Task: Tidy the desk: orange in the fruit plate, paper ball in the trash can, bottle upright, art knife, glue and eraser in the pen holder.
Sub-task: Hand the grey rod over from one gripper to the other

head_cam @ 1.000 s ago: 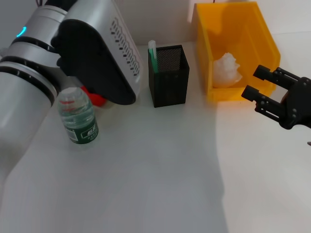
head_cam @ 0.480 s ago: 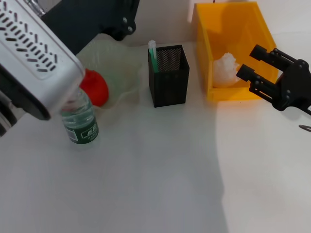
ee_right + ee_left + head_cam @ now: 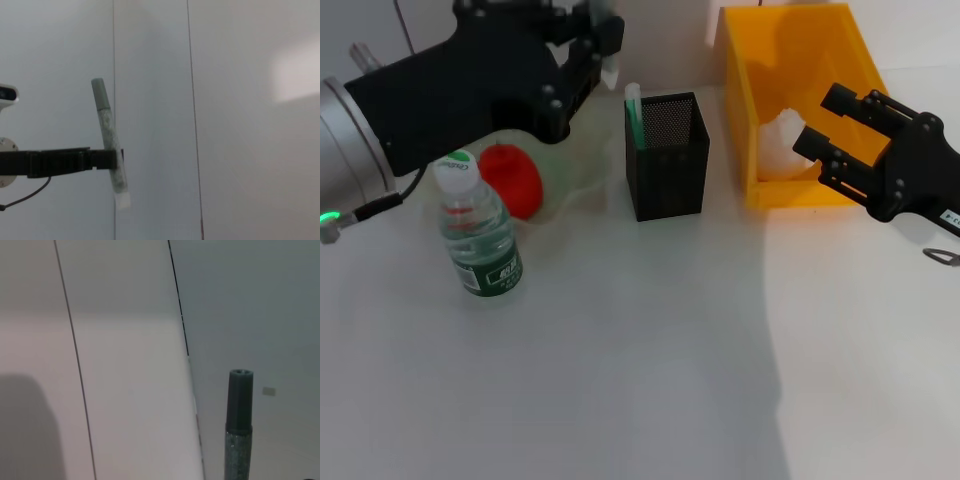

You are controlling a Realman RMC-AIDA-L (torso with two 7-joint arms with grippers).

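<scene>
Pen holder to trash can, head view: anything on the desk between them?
Nothing. In the head view the strip of desk between the pen holder and the trash can is bare.

Head view is coming through bright and evenly lit, with the white counter [image 3: 620, 380] showing a soft-edged shadow band running down its right half and the trash can [image 3: 800, 100] glowing a really saturated yellow. The left hand [image 3: 605, 45] is looking a bit smeared at its edges, and the fruit plate [image 3: 582, 150] is washing out against the white. Both wrist views are looking dimmer and greyish, with a pale patch of light glowing on the wall.
</scene>
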